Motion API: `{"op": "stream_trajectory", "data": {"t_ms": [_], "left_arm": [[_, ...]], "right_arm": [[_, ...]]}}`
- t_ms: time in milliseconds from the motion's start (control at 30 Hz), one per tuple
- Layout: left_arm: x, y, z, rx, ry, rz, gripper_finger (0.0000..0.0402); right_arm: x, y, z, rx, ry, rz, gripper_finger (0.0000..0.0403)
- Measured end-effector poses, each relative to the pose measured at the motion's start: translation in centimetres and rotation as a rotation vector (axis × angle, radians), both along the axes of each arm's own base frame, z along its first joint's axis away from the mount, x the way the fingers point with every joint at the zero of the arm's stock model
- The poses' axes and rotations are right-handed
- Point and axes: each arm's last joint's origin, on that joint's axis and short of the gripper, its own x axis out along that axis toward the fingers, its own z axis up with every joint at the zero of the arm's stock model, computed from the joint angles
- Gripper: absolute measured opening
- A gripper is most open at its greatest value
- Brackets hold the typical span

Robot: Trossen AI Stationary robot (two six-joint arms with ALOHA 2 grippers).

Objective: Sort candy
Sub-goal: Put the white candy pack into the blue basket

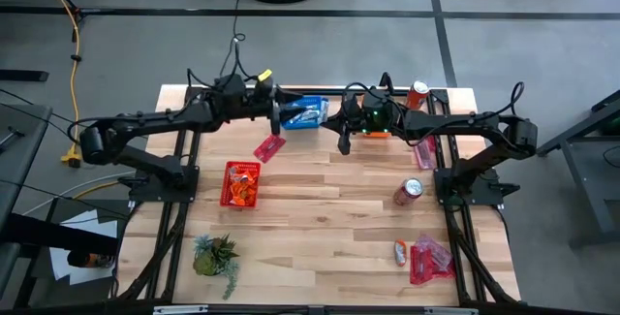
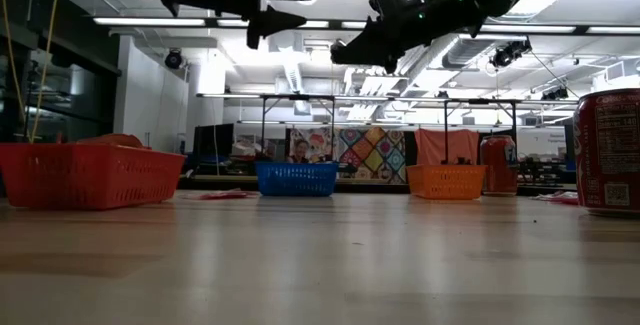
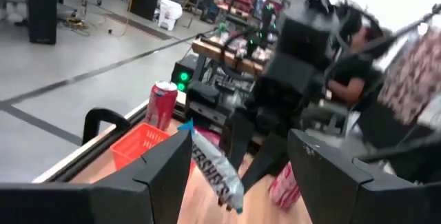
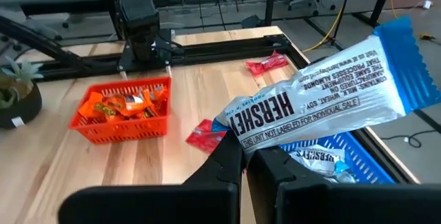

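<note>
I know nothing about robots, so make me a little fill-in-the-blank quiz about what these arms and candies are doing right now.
1. The right gripper has its jaws shut on a blue-and-white ____ bar.
2. The left gripper has its jaws ____, holding nothing.
3. The orange candies lie in the ____ basket.
4. The blue basket lies ____ the two grippers in the high view.

Missing words: Hershey; open; red; between

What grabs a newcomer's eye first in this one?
The right pincer, raised over the table's far side, is shut on a blue-and-white Hershey bar above the blue basket. Facing it, the left pincer hangs open. A red basket holds orange candy.
</note>
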Motion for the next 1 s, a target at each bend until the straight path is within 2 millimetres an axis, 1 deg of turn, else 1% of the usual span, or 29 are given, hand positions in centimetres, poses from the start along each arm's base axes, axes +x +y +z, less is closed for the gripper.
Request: {"op": "stream_trajectory", "data": {"t_ms": [167,333,500,667,900,967,1000], "left_arm": [[0.8,-0.7,-0.7,0.078,0.046,-0.038,0.0225],[1.6,-1.6,-1.4,0.096,0.069,-0.085,0.0225],[2.6,-2.3,-2.5,0.082,0.103,-0.120,0.0225],[3.6,-2.6,-3.5,0.072,0.110,-0.131,0.0225],[4.4,-3.0,-3.1,0.045,0.012,-0.127,0.0222],[4.4,-3.0,-3.0,0.027,0.015,-0.125,0.0206],[4.5,-3.0,-3.0,0.021,0.015,-0.124,0.0190]], "right_arm": [[0.0,0.0,0.0,-0.016,0.000,0.006,0.0002],[0.1,0.2,0.1,-0.032,-0.009,0.054,0.0002],[0.5,1.4,0.3,-0.104,-0.030,0.137,0.0002],[0.8,2.6,0.5,-0.154,-0.040,0.192,0.0002],[1.0,3.1,0.5,-0.154,-0.041,0.200,0.0002],[1.0,3.1,0.5,-0.139,-0.042,0.196,0.0002],[1.0,3.1,0.5,-0.124,-0.047,0.191,0.0002]]}}
